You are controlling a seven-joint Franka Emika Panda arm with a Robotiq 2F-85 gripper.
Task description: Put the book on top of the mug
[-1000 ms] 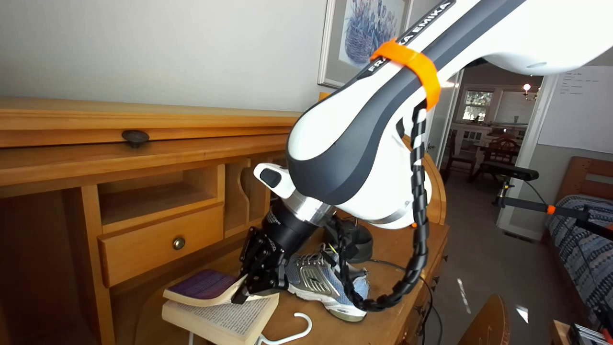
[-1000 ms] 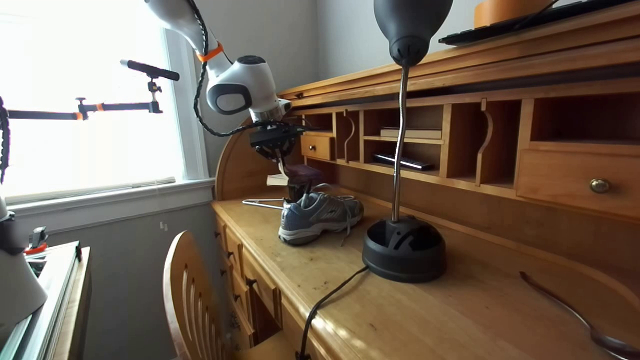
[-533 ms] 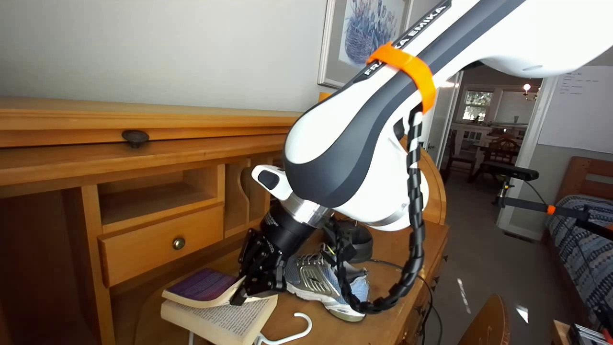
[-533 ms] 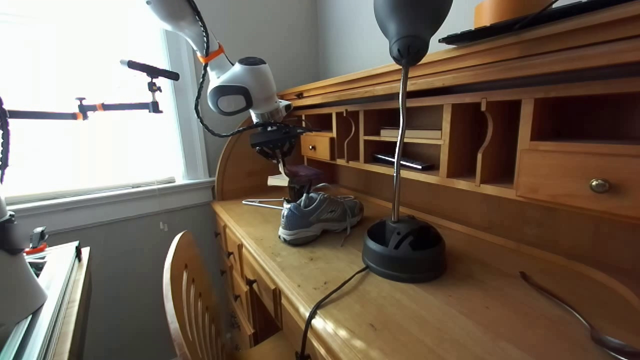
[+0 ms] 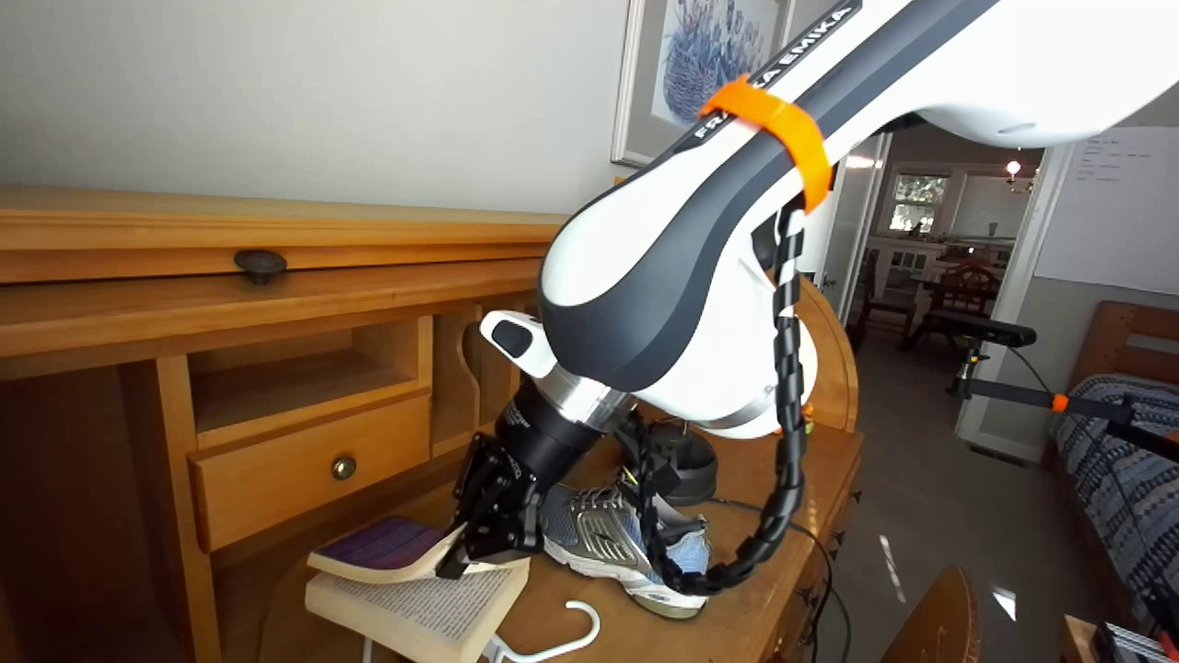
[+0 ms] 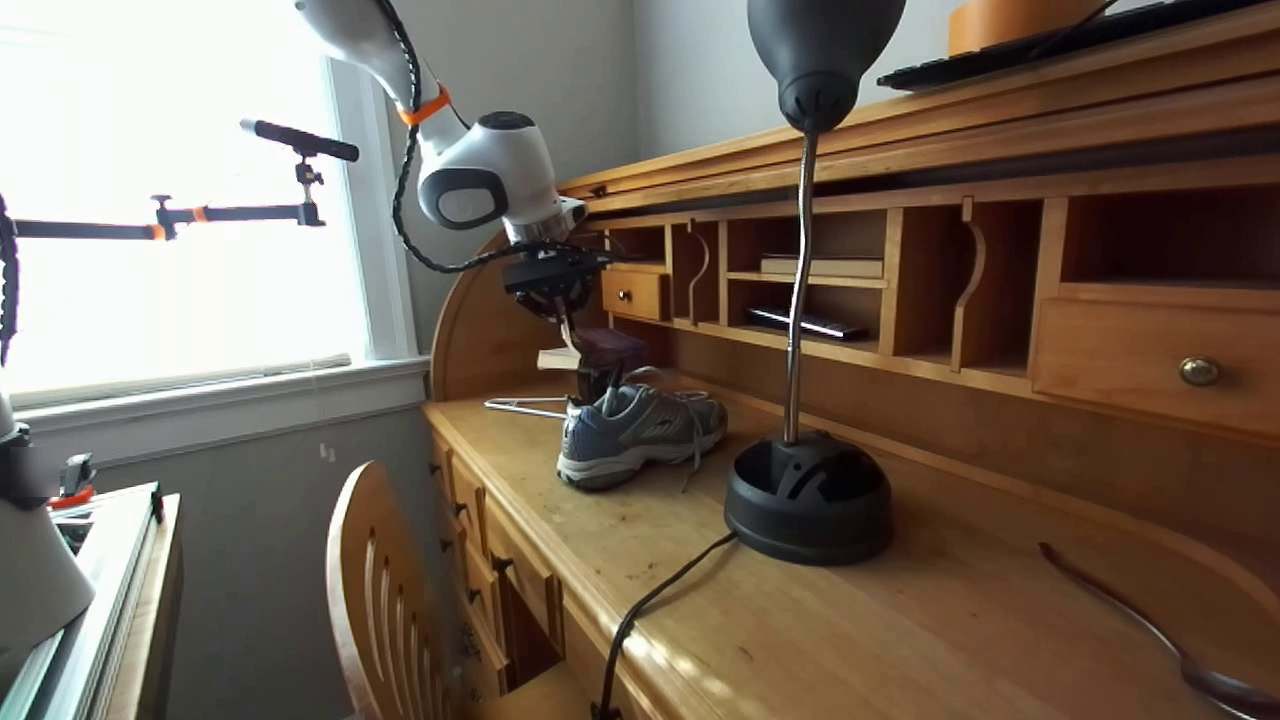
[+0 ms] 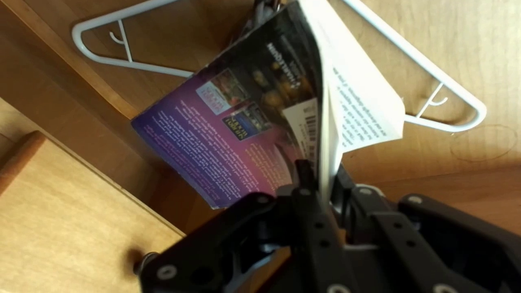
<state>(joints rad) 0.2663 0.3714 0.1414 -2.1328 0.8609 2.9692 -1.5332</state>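
Observation:
The book (image 5: 419,589) has a purple cover and cream pages. My gripper (image 5: 453,562) is shut on its back cover and some pages, so the book hangs partly open. In the wrist view the book (image 7: 228,134) fans out on both sides of the jaws (image 7: 323,177). In an exterior view the book (image 6: 610,345) is above the desk top, behind the sneaker. A dark shape under it there, partly behind the sneaker, looks like the mug (image 6: 594,385). I cannot tell whether book and mug touch. The mug is hidden in the exterior view along the arm.
The grey-blue sneaker (image 6: 640,430) stands close beside the book; it also shows beside the gripper (image 5: 603,543). A white hanger (image 7: 427,63) lies under the book. The black lamp base (image 6: 810,510), its cord and a spoon (image 6: 1130,610) are farther along. The desk's cubbies and drawer (image 5: 313,465) rise behind.
The arm and gripper have shifted slightly, to the left in an exterior view, and the book has moved with them. The sneaker has not moved.

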